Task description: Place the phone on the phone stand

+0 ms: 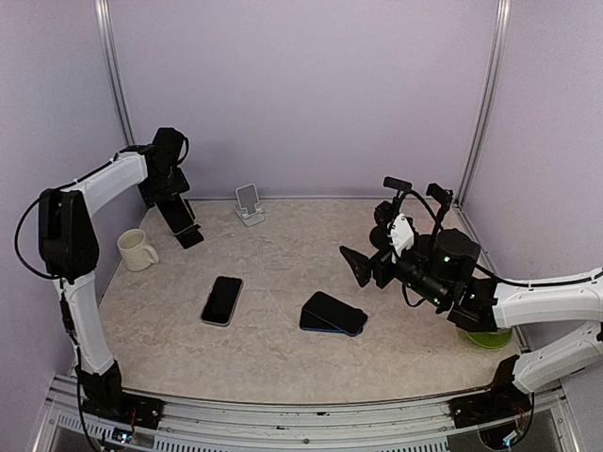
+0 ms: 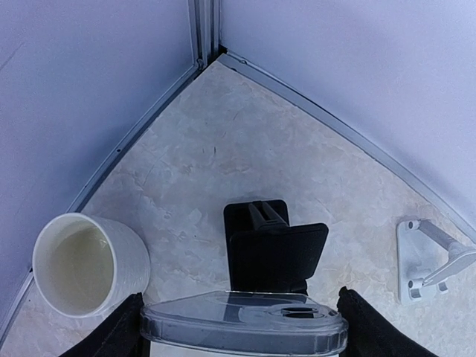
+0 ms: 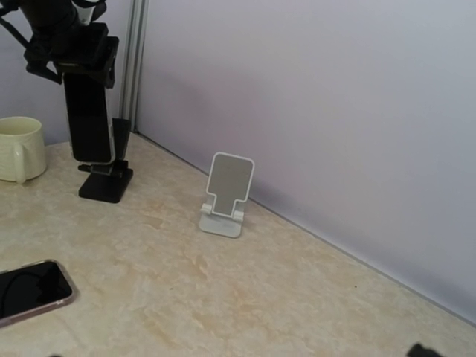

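- While the left hand (image 3: 83, 68) stays out of reach of nothing else, it is clamped on a clear-cased phone (image 3: 91, 123), upright over the black stand (image 3: 106, 182) beside a mug (image 1: 138, 250).
- Right hand (image 1: 372, 240) hovers above the counter (image 1: 283, 268), fingers wide apart.

Lab test booth: blank walls (image 1: 301, 94), aluminium posts (image 1: 486, 104)

Left rear corner is obstructed: the mug (image 1: 137, 250) stands near the black stand (image 3: 105, 184), and the left hand (image 1: 170, 188), clamped on its phone (image 3: 89, 123), fills the space above that stand. The white stand (image 1: 249, 205) has bare desk (image 1: 292, 250) around it. A flat phone (image 1: 222, 299) and a dark stack (image 1: 334, 314) lie well apart, with a lane between them.
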### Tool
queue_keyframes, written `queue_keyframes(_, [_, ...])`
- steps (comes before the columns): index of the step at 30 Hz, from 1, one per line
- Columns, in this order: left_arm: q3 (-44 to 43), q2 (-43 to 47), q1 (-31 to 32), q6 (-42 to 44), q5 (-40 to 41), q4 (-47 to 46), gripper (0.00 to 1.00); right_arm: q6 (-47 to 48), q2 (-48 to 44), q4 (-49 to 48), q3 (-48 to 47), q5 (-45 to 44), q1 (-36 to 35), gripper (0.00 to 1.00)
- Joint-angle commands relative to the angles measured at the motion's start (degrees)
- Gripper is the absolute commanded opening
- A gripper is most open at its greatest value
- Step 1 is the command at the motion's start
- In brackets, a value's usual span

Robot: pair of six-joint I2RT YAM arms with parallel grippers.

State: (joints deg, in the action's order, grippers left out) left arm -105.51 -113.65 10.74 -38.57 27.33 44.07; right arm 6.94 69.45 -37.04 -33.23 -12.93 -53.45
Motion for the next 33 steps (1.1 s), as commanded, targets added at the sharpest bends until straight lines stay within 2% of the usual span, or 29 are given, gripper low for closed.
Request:
queue_keyframes(1, [-3.4,-1.0,0.5,0.6,1.1,-0.6,0.24,0.1,-0.3,-0.7,0.8,-0.7,-0.3,1.0])
queue_keyframes(25, [-8.7,-6.7,0.8,3.2,1.0,0.8,0.26,1.0,-0.4,-1.0,1.2,-1.2,-0.4,1.0])
queue_keyframes(33, [-10.0,-8.0,0.3,3.7,2.1,1.2,0.29,1.1,-0.4,-1.1,1.1,-1.2,-0.4,1.0])
